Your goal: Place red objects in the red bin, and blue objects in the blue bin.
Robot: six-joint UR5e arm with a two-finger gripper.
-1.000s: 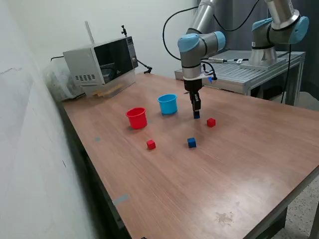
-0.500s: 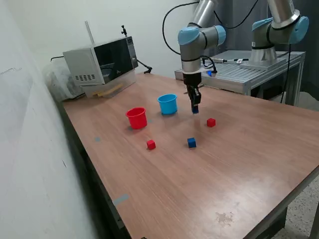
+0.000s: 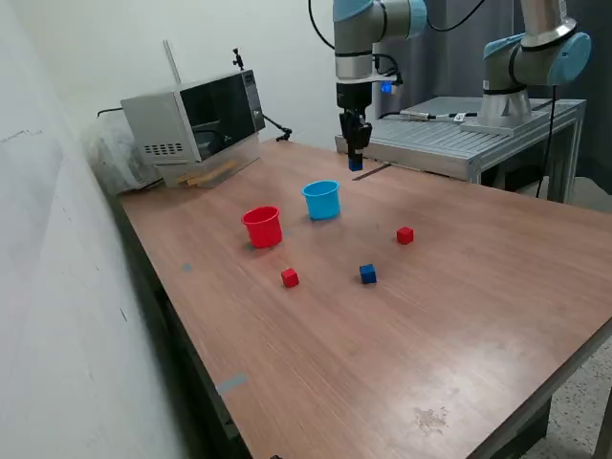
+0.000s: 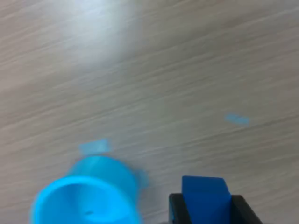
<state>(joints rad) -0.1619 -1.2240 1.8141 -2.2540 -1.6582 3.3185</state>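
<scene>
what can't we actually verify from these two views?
- Blue cup inside: wrist view is motion-blurred and its lower rim is cut by the frame edge; the exterior view sees it from the side.
- Red cup inside: hidden by its own wall in the exterior view.
- Microwave interior: dark door.

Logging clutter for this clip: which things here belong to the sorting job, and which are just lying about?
Part of the job:
- gripper, shut on a blue cube
- blue cup
- red cup
- second blue cube on the table
- two red cubes on the table

Just lying about:
- microwave
- second arm on its metal stand
</scene>
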